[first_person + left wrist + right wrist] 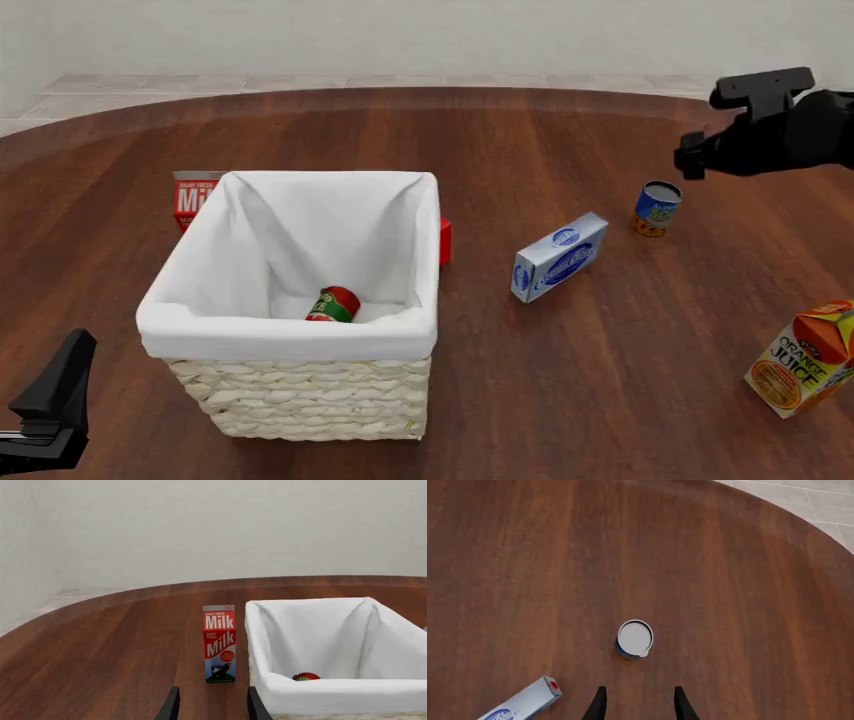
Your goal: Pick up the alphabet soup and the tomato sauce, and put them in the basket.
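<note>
The round wooden surface (561,400) carries everything I see. One basket (287,395) stands upright on its near-left part, opening upward, white liner folded over the rim. One tomato sauce can (334,304) lies on its side on the basket floor, near the front wall; its long axis runs roughly near-to-far with a slight lean, though I cannot tell which end is the top. In the left wrist view only a red sliver of it (305,676) shows over the rim.

One milk carton (219,643) stands upright just beside the basket's far-left corner; in the front view only its red top (195,195) shows. A small red object (446,241) sits behind the basket's far-right corner, mostly hidden. One orange juice carton (806,358) stands tilted at the near-right edge. One blue-and-white box (559,256) lies between basket and soup, long axis slanting from near-left to far-right.

One soup can (655,208) stands upright on the right side, long axis vertical, grey top up; from the right wrist view I look straight down on its lid (635,636).

My right claw (636,703) hangs above the soup, not touching it, fingers apart, holding nothing. My left claw (212,705) is low at the near-left, aimed at the milk carton, fingers apart, also holding nothing.
</note>
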`<act>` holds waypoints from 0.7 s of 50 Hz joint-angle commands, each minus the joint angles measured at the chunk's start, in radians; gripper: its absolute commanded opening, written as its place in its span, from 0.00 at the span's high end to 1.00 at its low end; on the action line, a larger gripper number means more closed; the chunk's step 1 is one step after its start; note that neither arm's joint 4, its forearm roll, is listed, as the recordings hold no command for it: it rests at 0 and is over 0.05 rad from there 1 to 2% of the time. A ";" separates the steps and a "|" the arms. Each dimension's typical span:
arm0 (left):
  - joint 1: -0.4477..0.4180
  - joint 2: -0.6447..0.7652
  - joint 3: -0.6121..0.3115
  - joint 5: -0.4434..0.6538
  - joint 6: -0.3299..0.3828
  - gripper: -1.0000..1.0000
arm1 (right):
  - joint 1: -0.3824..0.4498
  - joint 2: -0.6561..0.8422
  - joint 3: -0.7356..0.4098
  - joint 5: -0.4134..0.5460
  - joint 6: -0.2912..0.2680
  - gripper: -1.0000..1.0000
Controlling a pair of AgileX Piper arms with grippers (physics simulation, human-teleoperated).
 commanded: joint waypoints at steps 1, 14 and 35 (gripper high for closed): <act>0.001 0.000 0.000 -0.001 -0.002 0.00 | -0.013 0.039 -0.022 -0.002 -0.009 0.00; 0.003 0.000 0.000 -0.002 -0.004 0.00 | -0.010 0.073 -0.057 -0.002 -0.012 0.00; 0.003 0.000 0.000 -0.001 -0.003 0.00 | 0.020 0.096 -0.067 -0.007 0.012 0.00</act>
